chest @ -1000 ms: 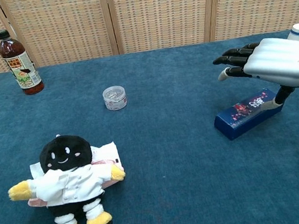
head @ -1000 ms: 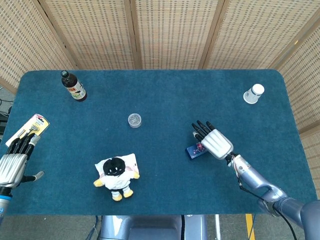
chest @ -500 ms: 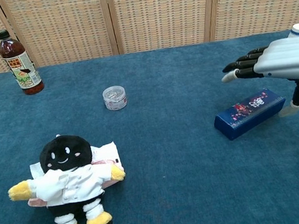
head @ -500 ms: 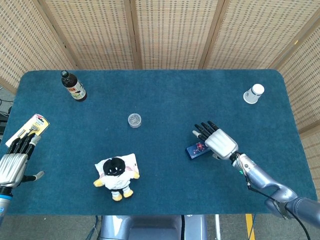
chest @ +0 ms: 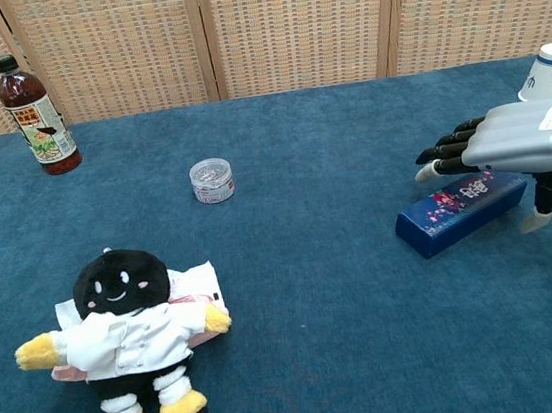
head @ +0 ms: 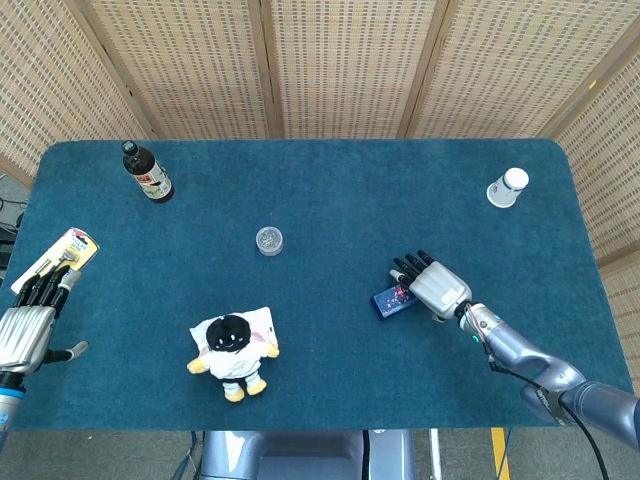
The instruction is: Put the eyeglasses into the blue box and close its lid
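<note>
one right hand [chest: 524,136] hovering over closed blue box [chest: 458,209]

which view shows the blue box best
The chest view: the blue box lies closed, side on, its printed lid and long side clear below the right robot hand. The head view shows only a small end beside that robot hand.
</note>
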You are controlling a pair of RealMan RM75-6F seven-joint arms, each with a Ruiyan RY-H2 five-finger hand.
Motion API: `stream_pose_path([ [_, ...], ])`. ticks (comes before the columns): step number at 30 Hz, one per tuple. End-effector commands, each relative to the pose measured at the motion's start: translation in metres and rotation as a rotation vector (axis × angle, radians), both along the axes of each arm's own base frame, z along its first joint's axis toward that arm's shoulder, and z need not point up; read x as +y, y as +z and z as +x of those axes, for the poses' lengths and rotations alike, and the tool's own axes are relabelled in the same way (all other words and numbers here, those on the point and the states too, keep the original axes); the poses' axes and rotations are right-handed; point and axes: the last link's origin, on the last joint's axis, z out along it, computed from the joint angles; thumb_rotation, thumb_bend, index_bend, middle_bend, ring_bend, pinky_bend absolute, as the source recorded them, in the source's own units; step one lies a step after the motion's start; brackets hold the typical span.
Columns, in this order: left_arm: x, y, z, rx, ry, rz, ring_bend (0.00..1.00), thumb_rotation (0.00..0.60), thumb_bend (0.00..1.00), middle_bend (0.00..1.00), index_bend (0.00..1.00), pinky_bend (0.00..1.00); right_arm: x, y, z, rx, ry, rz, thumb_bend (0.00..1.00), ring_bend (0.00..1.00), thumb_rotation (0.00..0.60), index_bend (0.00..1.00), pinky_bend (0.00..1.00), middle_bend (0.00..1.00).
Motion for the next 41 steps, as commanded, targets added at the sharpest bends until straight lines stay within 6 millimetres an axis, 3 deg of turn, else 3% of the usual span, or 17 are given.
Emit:
stream_pose_path([
  [1, 0.0, 0.0, 0.0, -0.001, 0.002, 0.0, 0.0, 0.6, 0.0, 0.0, 0.0, 0.0, 0.001, -0.005, 0.0, -0.01, 0.024, -0.003, 0.05, 0.0, 0.6, 0.11, 0.08, 0.12],
  [8, 0.001, 0.0, 0.0, -0.001, 0.001, -0.003, 0.0, 0.6, 0.0, 0.0, 0.0, 0.0, -0.001, -0.013, -0.001, -0.047, 0.032, -0.006, 0.13, 0.01, 0.6, 0.37, 0.08, 0.37],
  [13, 0.001, 0.0, -0.001, -0.002, 0.002, -0.003, 0.0, 0.6, 0.0, 0.0, 0.0, 0.0, -0.001, -0.013, -0.003, -0.064, 0.031, -0.014, 0.14, 0.02, 0.6, 0.43, 0.08, 0.42],
  [16, 0.001, 0.0, -0.001, -0.002, 0.001, -0.003, 0.0, 0.6, 0.0, 0.0, 0.0, 0.0, -0.001, -0.013, -0.005, -0.064, 0.027, -0.016, 0.14, 0.03, 0.6, 0.43, 0.08, 0.39],
  [18, 0.0, 0.0, 0.0, -0.003, 0.001, -0.002, 0.0, 0.6, 0.0, 0.0, 0.0, 0.0, 0.0, -0.012, -0.007, -0.061, 0.012, -0.009, 0.13, 0.02, 0.6, 0.37, 0.08, 0.29],
  [20, 0.0, 0.0, 0.0, -0.003, 0.0, -0.003, 0.0, 0.6, 0.0, 0.0, 0.0, 0.0, 0.002, -0.011, -0.008, -0.058, -0.005, -0.001, 0.05, 0.0, 0.6, 0.15, 0.08, 0.1],
  [22, 0.0, 0.0, 0.0, -0.003, -0.001, -0.004, 0.0, 0.6, 0.0, 0.0, 0.0, 0.0, 0.003, -0.008, -0.01, -0.05, -0.024, 0.005, 0.0, 0.0, 0.6, 0.02, 0.08, 0.01],
  [31, -0.005, 0.003, 0.004, -0.017, -0.025, -0.004, 0.0, 0.6, 0.0, 0.0, 0.0, 0.0, 0.031, 0.041, -0.004, -0.078, -0.089, -0.066, 0.0, 0.0, 0.6, 0.0, 0.0, 0.0],
  [32, -0.007, 0.006, 0.005, -0.022, -0.032, 0.006, 0.0, 0.6, 0.0, 0.0, 0.0, 0.0, 0.038, 0.06, -0.008, -0.107, -0.107, -0.13, 0.0, 0.0, 0.6, 0.0, 0.0, 0.0],
  [36, -0.011, 0.011, 0.005, -0.034, -0.048, 0.028, 0.0, 0.6, 0.0, 0.0, 0.0, 0.0, 0.064, 0.095, -0.016, -0.2, -0.154, -0.265, 0.0, 0.0, 0.6, 0.0, 0.0, 0.0],
  [38, -0.014, 0.015, 0.004, -0.055, -0.051, 0.028, 0.0, 0.6, 0.0, 0.0, 0.0, 0.0, 0.087, 0.12, -0.03, -0.297, -0.213, -0.39, 0.0, 0.0, 0.6, 0.0, 0.0, 0.0],
  [41, -0.016, 0.018, 0.004, -0.068, -0.054, 0.027, 0.0, 0.6, 0.0, 0.0, 0.0, 0.0, 0.103, 0.132, -0.042, -0.366, -0.241, -0.463, 0.0, 0.0, 0.6, 0.0, 0.0, 0.0],
])
